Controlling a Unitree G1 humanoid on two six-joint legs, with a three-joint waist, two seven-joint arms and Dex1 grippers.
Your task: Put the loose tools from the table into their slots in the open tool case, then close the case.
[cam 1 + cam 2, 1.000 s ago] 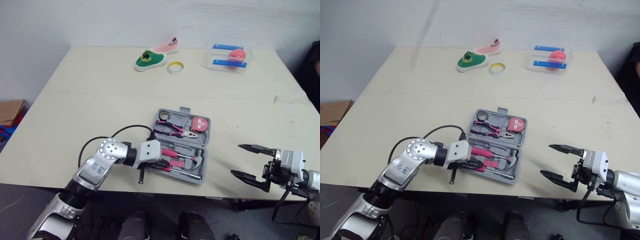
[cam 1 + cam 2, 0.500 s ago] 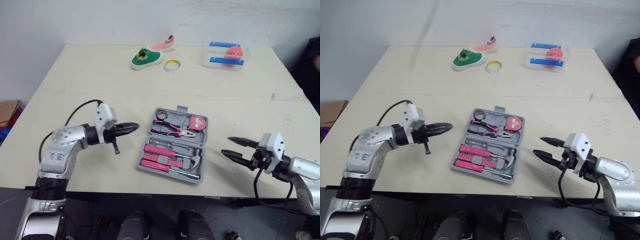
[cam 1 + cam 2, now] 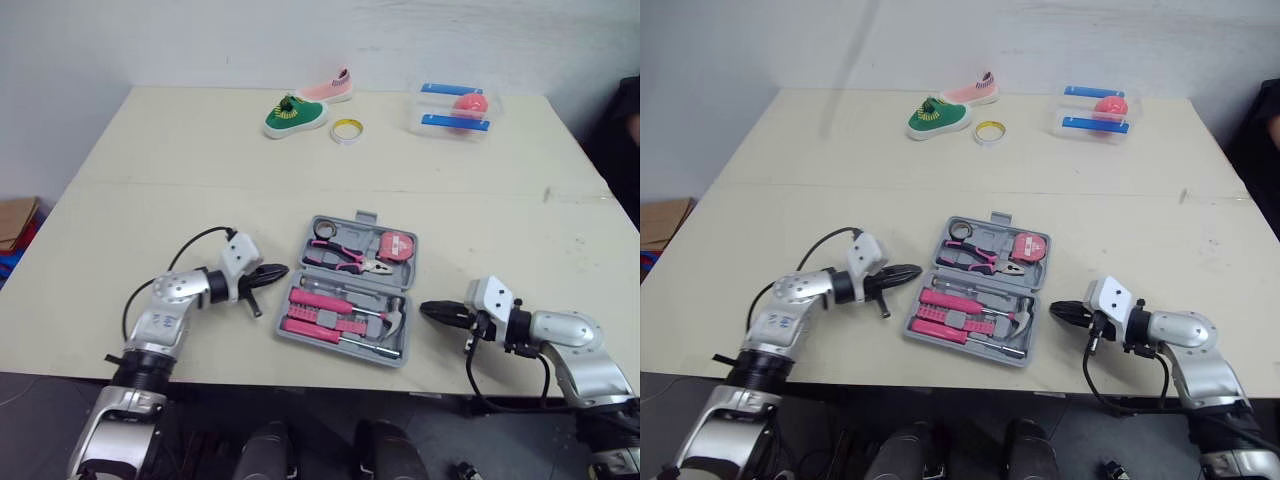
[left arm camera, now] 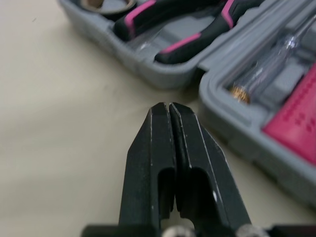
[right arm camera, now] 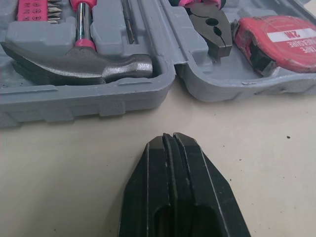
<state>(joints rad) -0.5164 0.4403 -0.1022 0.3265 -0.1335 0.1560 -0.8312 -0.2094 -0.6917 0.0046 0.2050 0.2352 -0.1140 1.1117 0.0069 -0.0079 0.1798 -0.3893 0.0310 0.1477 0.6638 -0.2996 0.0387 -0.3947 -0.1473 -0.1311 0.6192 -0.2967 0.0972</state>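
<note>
Tabletop (image 3: 150, 150) — left end effector (image 3: 281, 270), right end effector (image 3: 427, 310) flank case (image 3: 366, 218), pinched.

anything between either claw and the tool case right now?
Nothing visible. The left claw and right claw, both shut, flank the tool case with only bare table in each gap. The hammer and pliers lie inside the case, out of the path.

A broad beige table (image 3: 150, 150) stands against a pale wall (image 3: 200, 40).

Green shoe (image 3: 295, 115), pink shoe (image 3: 330, 88), tape roll (image 3: 347, 131), container (image 3: 430, 108).
</note>
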